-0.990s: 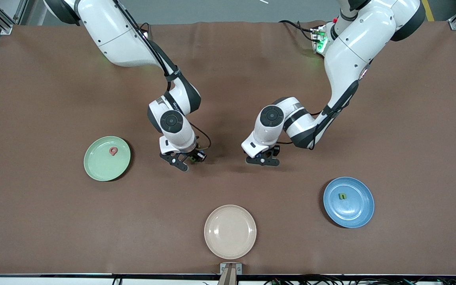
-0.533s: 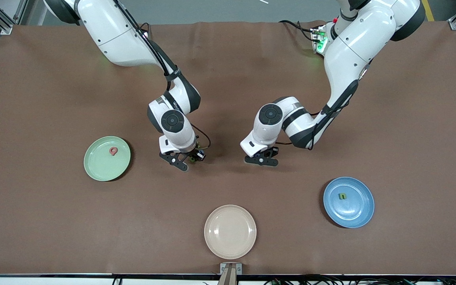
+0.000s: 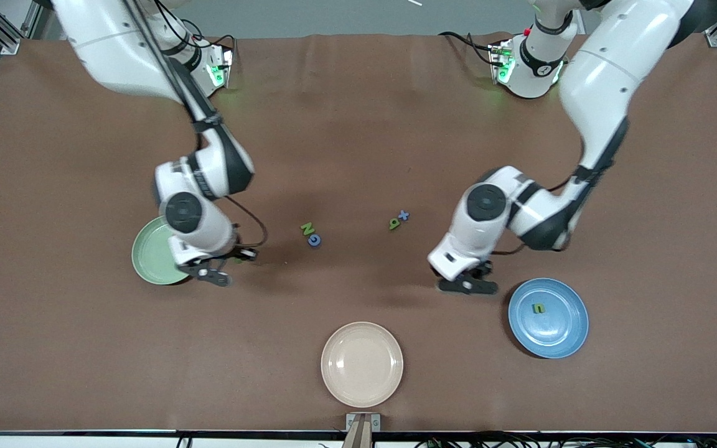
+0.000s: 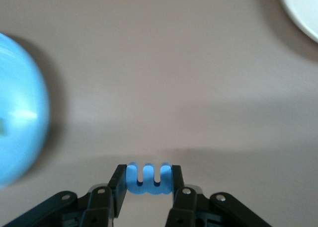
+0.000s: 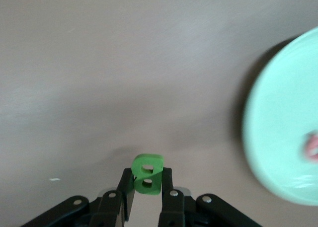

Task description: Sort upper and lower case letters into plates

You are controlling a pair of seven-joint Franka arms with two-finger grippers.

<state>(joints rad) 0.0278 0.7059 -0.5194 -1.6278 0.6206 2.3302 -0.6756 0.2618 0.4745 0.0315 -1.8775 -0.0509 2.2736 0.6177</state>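
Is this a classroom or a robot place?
Probably a robot lab: two white robot arms stand at a brown table framed by metal rails, with toy letters and the mint plate and blue plate laid out.

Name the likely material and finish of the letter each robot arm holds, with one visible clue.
Blue m in the left tool: probably soft foam, matte; thick, rounded, no glare. Green B in the right tool: likely the same foam, matte; a chunky slab with punched holes.
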